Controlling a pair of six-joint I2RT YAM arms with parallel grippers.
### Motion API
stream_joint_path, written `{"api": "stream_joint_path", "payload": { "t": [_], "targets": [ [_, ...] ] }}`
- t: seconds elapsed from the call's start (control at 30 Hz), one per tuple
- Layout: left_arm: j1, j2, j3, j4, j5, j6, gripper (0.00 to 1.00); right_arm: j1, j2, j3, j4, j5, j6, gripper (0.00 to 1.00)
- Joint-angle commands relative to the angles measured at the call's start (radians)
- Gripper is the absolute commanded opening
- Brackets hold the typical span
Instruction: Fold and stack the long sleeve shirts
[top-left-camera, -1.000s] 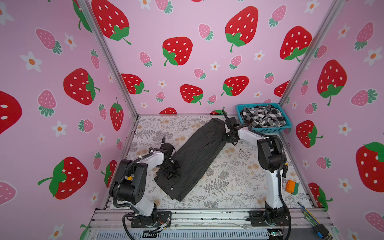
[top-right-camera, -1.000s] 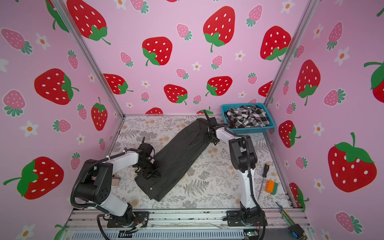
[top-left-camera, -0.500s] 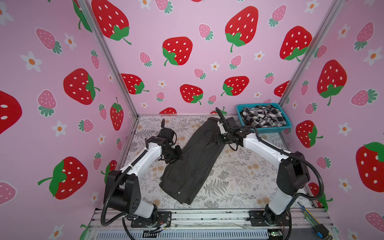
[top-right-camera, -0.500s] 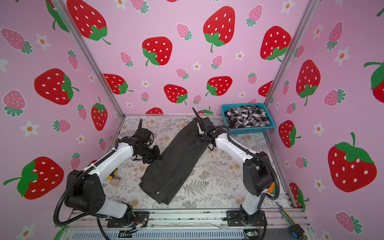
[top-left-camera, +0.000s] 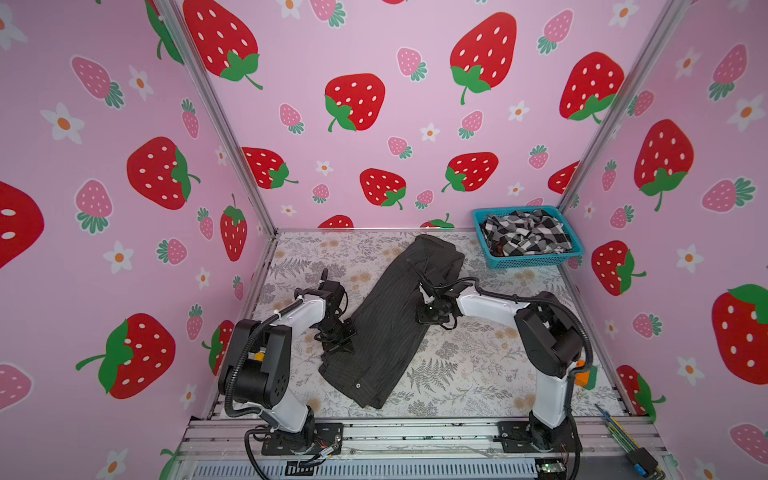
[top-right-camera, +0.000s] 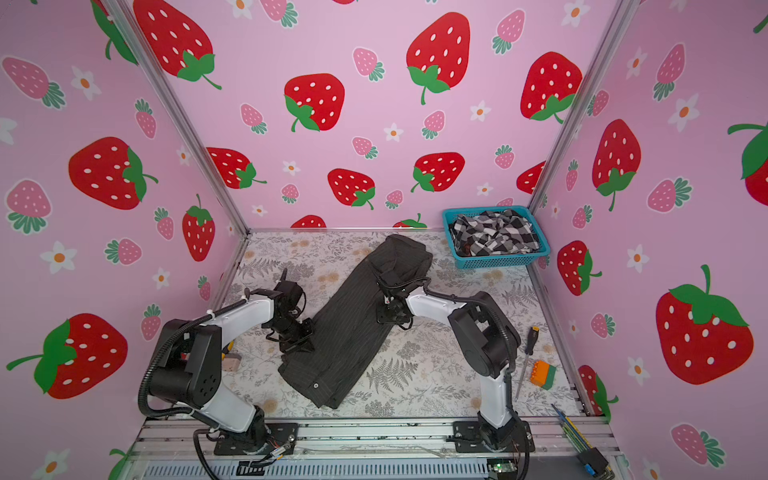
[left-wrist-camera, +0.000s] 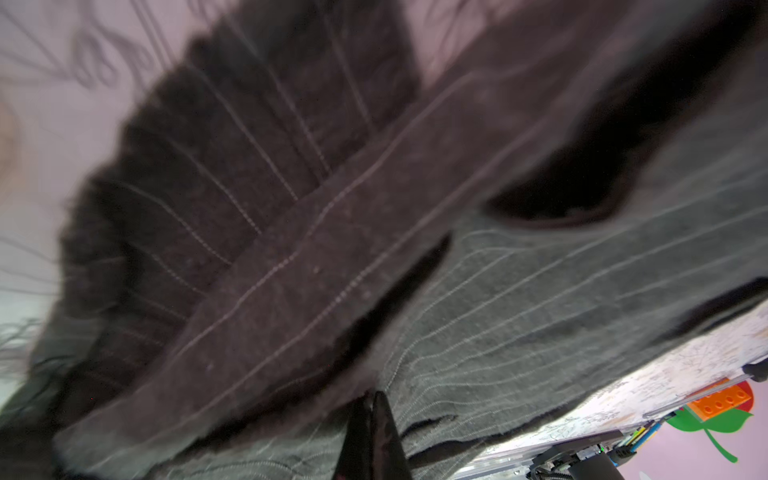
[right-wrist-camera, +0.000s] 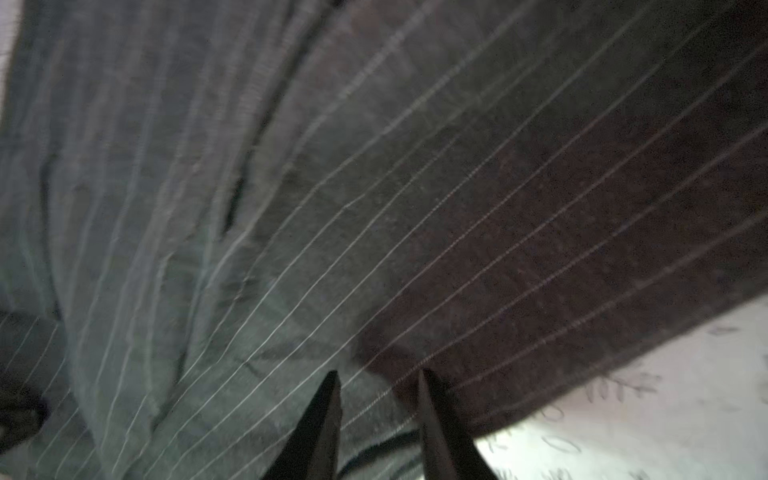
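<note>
Both our arms have drawn back nearer us. The pinstriped garment (top-left-camera: 386, 332) slants across the floral table (top-left-camera: 478, 374), which is bare just to its right. Our right gripper (right-wrist-camera: 378, 376) stands spread over its right edge; our left gripper (left-wrist-camera: 370, 397) is pressed together at its left edge.

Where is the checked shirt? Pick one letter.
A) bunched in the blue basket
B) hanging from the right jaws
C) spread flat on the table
A: the checked shirt lies bunched inside the blue basket at the back right; the pinstriped garment lies on the table.
</note>
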Motion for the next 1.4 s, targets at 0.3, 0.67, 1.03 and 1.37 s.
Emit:
{"api": "stream_joint_path", "payload": {
  "t": [0.3, 0.67, 1.03, 1.37],
  "targets": [
    [-0.317, 0.103, 0.017, 0.204, 0.098, -0.227, 0.00, -0.173, 0.273, 0.404, -0.169, 0.124, -0.120, 0.29],
    [-0.405, 0.113, 0.217, 0.180, 0.101, -0.245, 0.18, -0.194, 0.320, 0.689, -0.274, 0.082, -0.293, 0.34],
    [-0.250, -0.053, 0.195, -0.015, -0.036, -0.007, 0.15, -0.012, -0.234, -0.007, -0.024, 0.048, -0.095, 0.61],
    [-0.232, 0.060, 0.097, 0.064, 0.031, -0.028, 0.01, 0.127, -0.197, -0.179, 0.056, 0.008, 0.049, 0.58]
  ]
}}
